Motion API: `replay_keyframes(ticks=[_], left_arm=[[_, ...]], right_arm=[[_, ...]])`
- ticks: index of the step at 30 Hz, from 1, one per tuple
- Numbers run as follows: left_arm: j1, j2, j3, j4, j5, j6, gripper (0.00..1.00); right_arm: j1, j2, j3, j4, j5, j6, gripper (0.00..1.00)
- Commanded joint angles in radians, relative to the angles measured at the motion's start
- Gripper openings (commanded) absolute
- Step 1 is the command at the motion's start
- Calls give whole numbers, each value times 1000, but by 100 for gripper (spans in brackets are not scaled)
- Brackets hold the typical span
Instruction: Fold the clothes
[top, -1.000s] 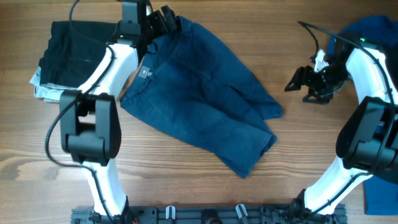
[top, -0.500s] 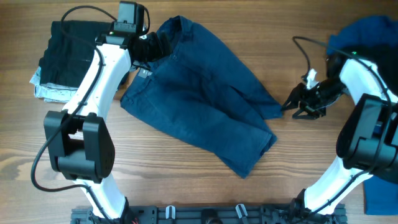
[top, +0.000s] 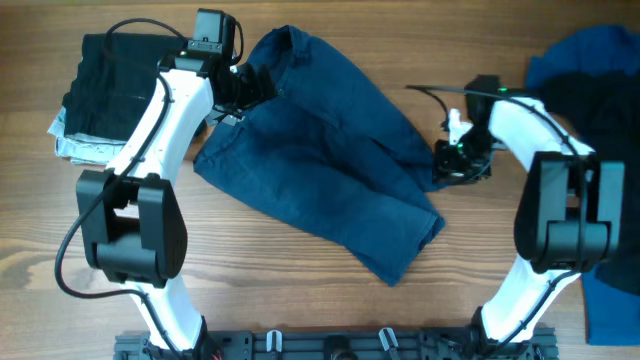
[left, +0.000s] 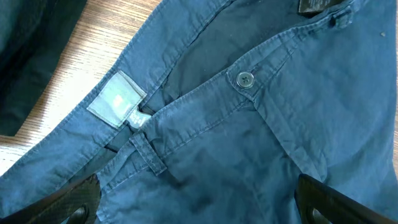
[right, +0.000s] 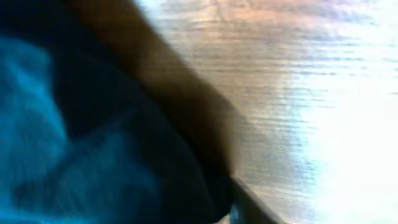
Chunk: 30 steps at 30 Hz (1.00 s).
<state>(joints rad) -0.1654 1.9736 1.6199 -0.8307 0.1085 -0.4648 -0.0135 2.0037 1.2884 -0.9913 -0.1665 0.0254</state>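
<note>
- Wood-grain table (top: 300, 315), seen from overhead. Biggest item is the navy trousers (top: 320, 170), spread mid-table between both arms. Black stack (top: 115, 75) on a pale patterned garment (top: 68, 148) sits far left, royal blue pile (top: 590, 55) far right.
- Orientation?
- Long axis runs diagonally, with the waistband (left: 199, 102) at upper left and the leg ends at lower right, nearer the robot's base. Front faces up, fly closed, legs side by side and partly overlapping.
- Claws?
- Left gripper (top: 250, 85) hovers over the waistband, fingers spread wide, holding nothing. Right gripper (top: 448, 165) sits at the upper leg hem (top: 435, 173). Its wrist view is a blur of blue cloth and wood, so I cannot tell if it's spread or pinching.
- Step?
- Looks like getting hold of both ends for the first fold. No fold made yet, I'd say.
- How to do it well?
- Left should drop onto the waistband edge beside the belt loop (left: 148, 152), catching both layers, clear of the button (left: 245, 78) and label (left: 117, 99). Right needs a real bite of hem, not just the top ply. Then pull apart along that diagonal to flatten the wrinkles, and carry hem toward waist with edges lined up. Risk: thick cloth probably slips from a shallow pinch.
</note>
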Motion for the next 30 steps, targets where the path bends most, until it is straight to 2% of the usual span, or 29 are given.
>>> replay_keyframes(ticks=[1,10,11,13,17,24,30], left_arm=[[-1,13,0,-5,-13,16,100],[-1,23,-2,-27,-13,16,100],[-1,24,-3,-27,-13,16,100],[-1,26,-11,-27,-13,16,100],[-1,26,-42,-23,-13,16,100],[-1,38,-91,-8,-13,16,100],[-1,70,-116,19,-9,16,100]], right_arm=[[27,-5,-46,76,105,37,20],[27,-12,-18,90,197,56,27],[27,-12,-18,95,198,56,24],[26,-12,-18,107,203,53,4],[26,-13,-15,163,247,53,4],[26,-26,106,233,477,46,4],[27,-44,245,330,492,-88,4]])
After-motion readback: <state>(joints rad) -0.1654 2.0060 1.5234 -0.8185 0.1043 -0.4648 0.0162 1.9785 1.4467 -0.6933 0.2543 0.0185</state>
